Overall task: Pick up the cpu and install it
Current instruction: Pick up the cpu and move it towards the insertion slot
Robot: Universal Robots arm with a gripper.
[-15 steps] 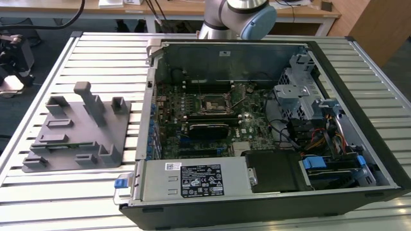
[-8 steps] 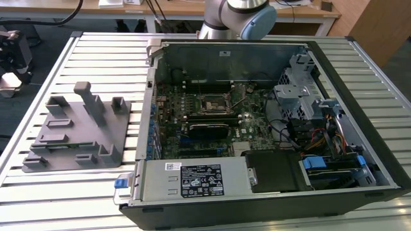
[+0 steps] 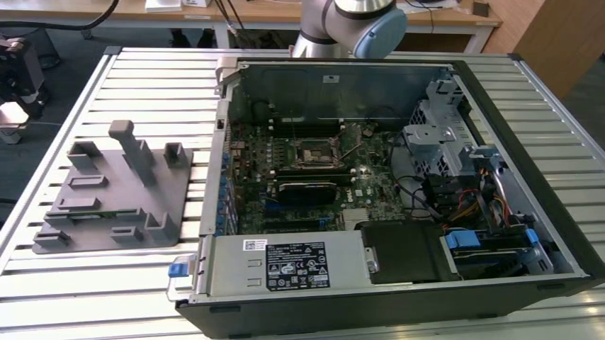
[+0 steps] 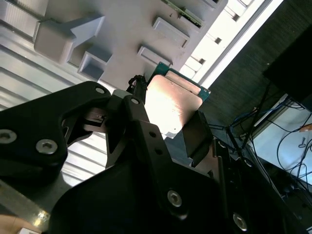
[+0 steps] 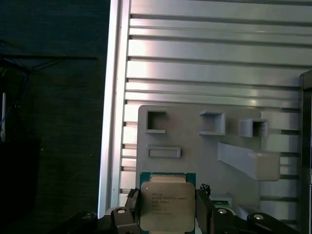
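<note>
A slatted metal table [image 3: 123,78] carries an open computer case [image 3: 529,142], laid on its side so the motherboard [image 3: 312,184] faces up, with a dark square socket frame [image 3: 310,154] near its middle. Behind the case, at the table's far edge, a silver arm joint with a pale blue cap [image 3: 378,32] rises past the edge of the exterior view. Beside the case, toward the exterior view's left, sits a grey holder tray [image 3: 142,205] with upright posts and shallow pockets. In both wrist views the black gripper [image 5: 167,217] is clamped on the cpu [image 5: 167,204], with its fingers [image 5: 203,207] pressed against two opposite edges. The cpu hangs over one end of the holder tray. It is flat, broad face parallel to the tabletop, metal top turned up toward the first wrist camera. It is not quite square, so one side runs slightly longer. Its lid is silvery grey with notched corners and faint print, framed by a thin green rim. In the second wrist view the lid glares with warm reflected light.
</note>
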